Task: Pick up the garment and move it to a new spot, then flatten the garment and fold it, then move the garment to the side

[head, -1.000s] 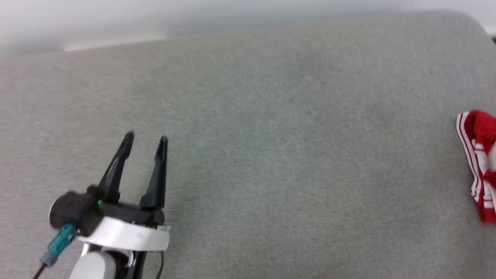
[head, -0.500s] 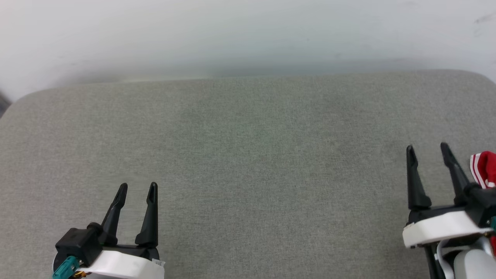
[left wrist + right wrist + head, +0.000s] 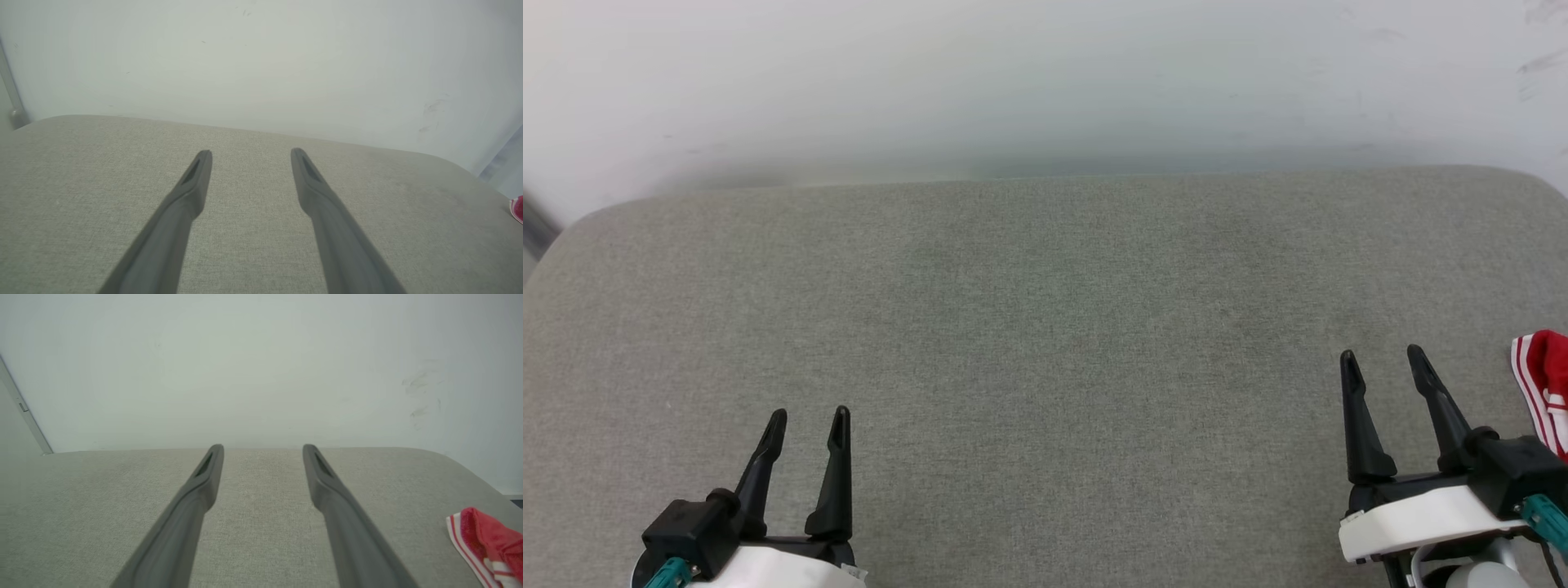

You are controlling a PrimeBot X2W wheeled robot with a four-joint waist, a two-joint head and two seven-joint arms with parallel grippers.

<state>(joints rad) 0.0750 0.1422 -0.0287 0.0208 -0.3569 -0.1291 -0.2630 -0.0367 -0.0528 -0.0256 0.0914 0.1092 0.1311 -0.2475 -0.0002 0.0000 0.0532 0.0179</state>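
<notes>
The setting was an indoor room; home or test room could not be determined. Evidence: a grey fabric-upholstered cushion surface (image 3: 1045, 367) with rounded corners, set against a plain white wall (image 3: 1045, 73) bearing scuff marks (image 3: 421, 388).

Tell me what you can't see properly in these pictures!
- Jersey, head view: the right edge cuts most of it off, so its print and shape can't be told.
- Jersey, right wrist view: the bottom-right corner cuts it off.
- Jersey, left wrist view: a tiny red sliver at the right edge.
- Arms behind left tool and right tool, head view: bottom edge cuts them off.
</notes>
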